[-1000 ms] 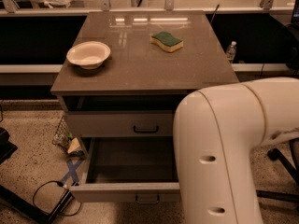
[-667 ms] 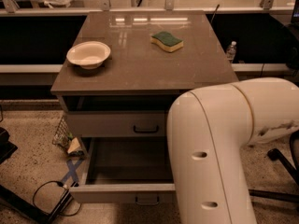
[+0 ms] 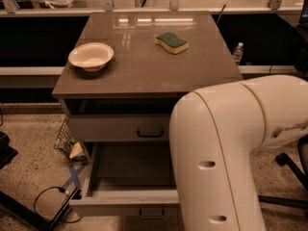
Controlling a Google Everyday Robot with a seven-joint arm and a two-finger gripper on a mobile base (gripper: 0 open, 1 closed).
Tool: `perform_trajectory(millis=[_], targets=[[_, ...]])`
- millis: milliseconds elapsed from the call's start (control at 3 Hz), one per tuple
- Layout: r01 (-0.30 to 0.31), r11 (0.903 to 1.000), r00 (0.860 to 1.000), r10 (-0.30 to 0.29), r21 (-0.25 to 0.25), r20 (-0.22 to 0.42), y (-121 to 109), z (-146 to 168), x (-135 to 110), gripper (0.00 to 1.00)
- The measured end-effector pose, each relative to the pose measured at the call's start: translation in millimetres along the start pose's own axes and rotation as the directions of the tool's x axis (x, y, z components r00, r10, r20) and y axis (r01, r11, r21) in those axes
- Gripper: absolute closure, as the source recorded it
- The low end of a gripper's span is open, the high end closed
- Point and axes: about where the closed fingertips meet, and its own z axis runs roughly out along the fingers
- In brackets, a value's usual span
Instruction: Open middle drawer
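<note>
The middle drawer is pulled far out of the grey cabinet. Its shallow grey inside shows nothing in it. Its small black bar handle sits on the low front at the bottom of the view. Above it, the taller-fronted top drawer with a black handle is pushed in. My white arm fills the lower right and covers the right side of both drawers. My gripper is not in view; it is hidden behind or below the arm. The lowest drawer is not visible.
On the brown cabinet top stand a white bowl at the left and a green-and-yellow sponge at the back right. A wire basket, blue tape and a black cable lie on the floor at the left. A chair base is at the right.
My white arm has shifted a little to the left and covers more of the drawers. The middle drawer is pulled out a little further.
</note>
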Motion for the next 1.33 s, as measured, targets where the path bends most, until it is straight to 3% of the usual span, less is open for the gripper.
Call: perform_trajectory(millis=[333,667,1333], targets=[[-0.06,0.9978,0.997,0.061,0.026,-0.04,32,-36,0,1.0],[-0.078,0.9969,0.994,0.078,-0.002,-0.075,67,-49,14,0.89],[-0.078,0.997,0.994,0.077,-0.003,-0.075,67,-49,14,0.43]])
